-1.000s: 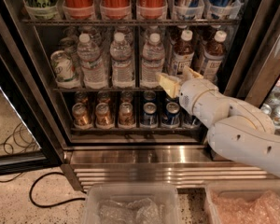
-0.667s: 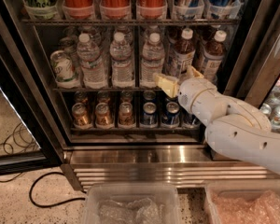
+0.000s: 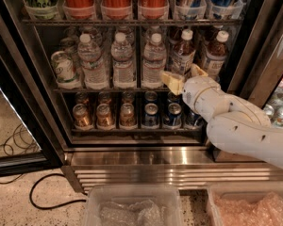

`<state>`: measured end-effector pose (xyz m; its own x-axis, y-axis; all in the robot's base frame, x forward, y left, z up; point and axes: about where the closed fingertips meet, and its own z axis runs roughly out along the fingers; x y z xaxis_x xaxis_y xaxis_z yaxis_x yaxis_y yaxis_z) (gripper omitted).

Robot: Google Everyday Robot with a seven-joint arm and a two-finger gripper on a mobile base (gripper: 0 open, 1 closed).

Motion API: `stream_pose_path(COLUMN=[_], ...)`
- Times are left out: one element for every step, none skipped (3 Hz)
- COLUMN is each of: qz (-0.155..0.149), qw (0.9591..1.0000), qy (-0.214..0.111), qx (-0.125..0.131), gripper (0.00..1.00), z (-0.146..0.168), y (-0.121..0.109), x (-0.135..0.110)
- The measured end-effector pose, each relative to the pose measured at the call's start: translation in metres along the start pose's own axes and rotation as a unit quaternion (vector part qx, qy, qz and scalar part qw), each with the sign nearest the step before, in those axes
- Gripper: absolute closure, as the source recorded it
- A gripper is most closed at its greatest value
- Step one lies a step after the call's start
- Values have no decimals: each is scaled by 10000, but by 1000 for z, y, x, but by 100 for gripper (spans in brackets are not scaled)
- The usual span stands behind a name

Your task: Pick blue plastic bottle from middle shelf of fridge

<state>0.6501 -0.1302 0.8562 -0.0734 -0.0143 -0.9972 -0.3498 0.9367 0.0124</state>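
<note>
Now the fridge (image 3: 132, 158) is filling most of the view, and its middle shelf (image 3: 108, 89) is running level with the jaws and away to their left. The white arm (image 3: 245, 131) is reaching in from the right, the gripper (image 3: 184, 78) sitting at the shelf's front edge, jaws spread open. The blue plastic bottle (image 3: 182, 55) is standing upright between the jaws, rising above them; contact cannot be told. Water bottles (image 3: 123, 60) are standing left of the jaws.

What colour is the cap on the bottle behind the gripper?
White (camera view). The gripper sits low before the blue plastic bottle on the middle shelf.
</note>
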Motion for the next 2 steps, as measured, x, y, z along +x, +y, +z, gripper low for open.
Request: stream_pose_path(qz=[-56, -99], qw=[9998, 9994], qy=[13, 69], qx=[173, 320], gripper=[26, 27], z=[9, 16], y=[-14, -26], x=[5, 11])
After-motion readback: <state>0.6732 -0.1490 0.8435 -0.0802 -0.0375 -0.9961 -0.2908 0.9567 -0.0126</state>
